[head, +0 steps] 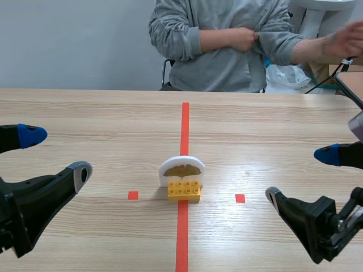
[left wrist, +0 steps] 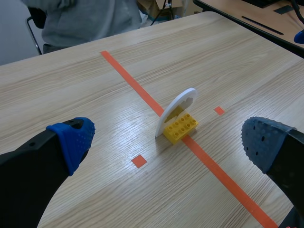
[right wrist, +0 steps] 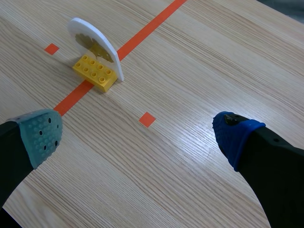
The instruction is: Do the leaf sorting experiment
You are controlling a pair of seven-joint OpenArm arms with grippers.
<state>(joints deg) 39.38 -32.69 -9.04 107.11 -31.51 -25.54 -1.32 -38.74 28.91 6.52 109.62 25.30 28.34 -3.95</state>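
Note:
A white half-round card with a yellow-brown leaf picture (head: 181,169) stands upright on the orange-red centre line, propped behind a yellow studded brick (head: 184,190). From the left wrist view the card (left wrist: 176,111) and brick (left wrist: 181,128) sit ahead of my left gripper (left wrist: 168,142), between its spread fingers. The right wrist view has the card (right wrist: 95,45) and brick (right wrist: 95,72) ahead of my right gripper (right wrist: 137,130), off toward its grey-padded finger. My left gripper (head: 54,154) hangs open at the table's left. My right gripper (head: 303,175) is open at the right. Neither holds anything.
A person in a grey sweatshirt (head: 224,42) sits across the table, hands off it. Small orange-red tape squares (head: 133,195) (head: 240,198) flank the brick. A dark object (head: 349,85) lies at the table's far right corner.

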